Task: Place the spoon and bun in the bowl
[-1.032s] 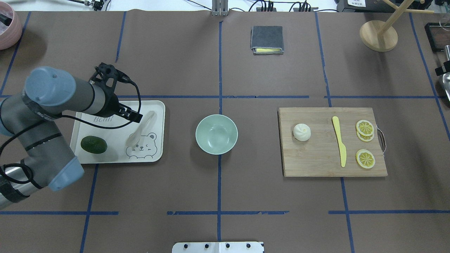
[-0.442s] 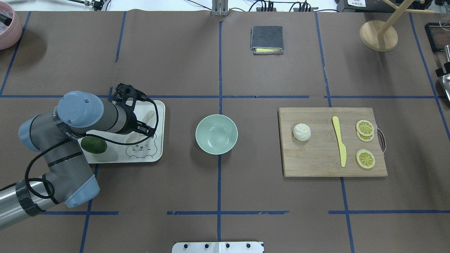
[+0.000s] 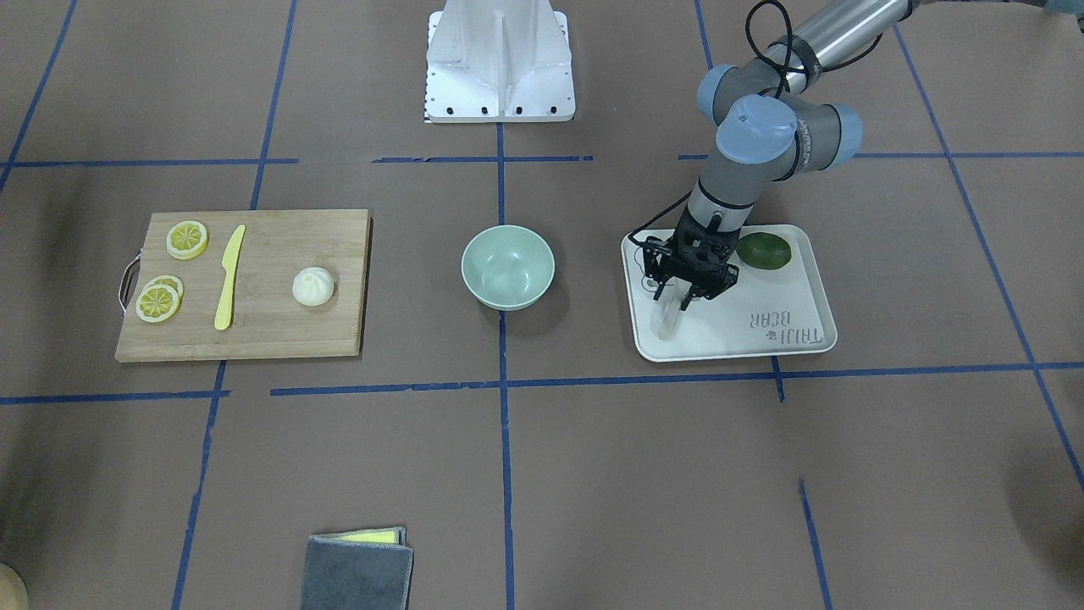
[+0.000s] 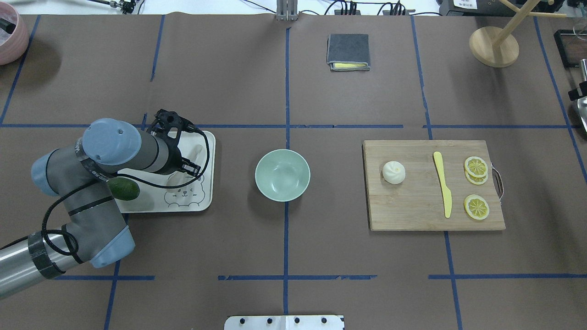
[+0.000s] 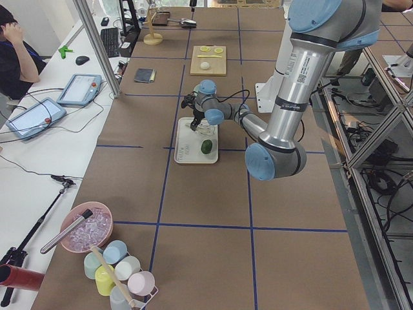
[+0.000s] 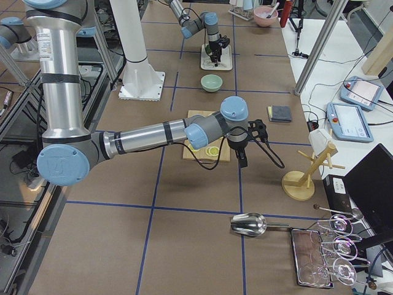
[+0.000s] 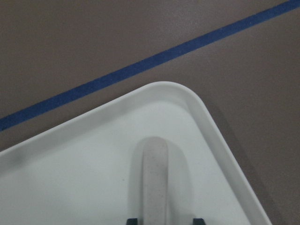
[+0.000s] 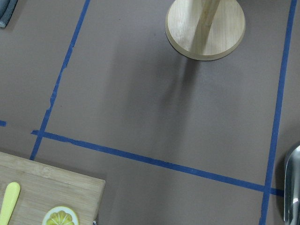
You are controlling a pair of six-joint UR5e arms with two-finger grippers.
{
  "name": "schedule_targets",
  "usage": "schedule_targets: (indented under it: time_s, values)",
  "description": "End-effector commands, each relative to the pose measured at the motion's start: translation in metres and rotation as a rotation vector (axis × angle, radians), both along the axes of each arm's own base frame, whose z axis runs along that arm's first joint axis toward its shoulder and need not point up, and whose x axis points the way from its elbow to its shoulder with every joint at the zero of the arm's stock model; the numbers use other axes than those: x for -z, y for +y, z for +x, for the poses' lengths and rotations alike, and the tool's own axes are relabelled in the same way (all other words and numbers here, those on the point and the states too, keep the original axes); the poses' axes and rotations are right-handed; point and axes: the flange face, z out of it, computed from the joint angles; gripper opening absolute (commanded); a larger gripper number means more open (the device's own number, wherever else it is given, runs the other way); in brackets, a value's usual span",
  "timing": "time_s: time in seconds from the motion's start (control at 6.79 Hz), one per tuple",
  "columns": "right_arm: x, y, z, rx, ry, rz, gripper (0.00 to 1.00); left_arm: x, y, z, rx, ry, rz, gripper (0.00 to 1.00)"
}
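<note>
The beige spoon (image 3: 669,322) lies on the white bear-print tray (image 3: 737,341). Its handle shows in the left wrist view (image 7: 154,178). My left gripper (image 3: 680,298) is low over the tray. It is open, with a fingertip (image 7: 132,220) on each side of the handle. In the overhead view the gripper (image 4: 190,167) hides much of the spoon (image 4: 197,150). The mint-green bowl (image 4: 282,175) stands empty at the table's middle. The white bun (image 4: 394,173) sits on the wooden cutting board (image 4: 412,206). My right gripper (image 6: 241,155) hangs beyond the board; it is open.
A green avocado (image 4: 124,189) lies on the tray beside my left arm. A yellow knife (image 4: 443,183) and lemon slices (image 4: 476,167) lie on the board. A folded grey cloth (image 4: 348,51) and a wooden stand (image 4: 494,46) are at the far side.
My left gripper came down around the spoon's handle. In the last half second it barely moved. The spoon, bun and bowl stayed put.
</note>
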Motion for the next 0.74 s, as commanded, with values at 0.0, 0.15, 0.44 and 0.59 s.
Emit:
schedule_targets:
  time_s: [0.0, 0.15, 0.44, 0.59]
  values:
    - [0.000, 0.000, 0.000, 0.000, 0.000, -0.001, 1.00, 0.001, -0.001, 0.001, 0.002, 0.001, 0.001, 0.00]
    - [0.000, 0.000, -0.001, 0.003, 0.001, 0.000, 1.00, 0.006, -0.002, -0.003, 0.004, 0.007, 0.008, 0.00]
    - [0.000, 0.000, 0.000, 0.002, 0.001, 0.003, 1.00, 0.050, -0.023, -0.024, 0.081, 0.057, -0.024, 0.00]
    - [0.000, 0.000, -0.001, 0.002, 0.000, 0.001, 1.00, 0.093, -0.027, -0.016, 0.191, 0.134, -0.166, 0.00]
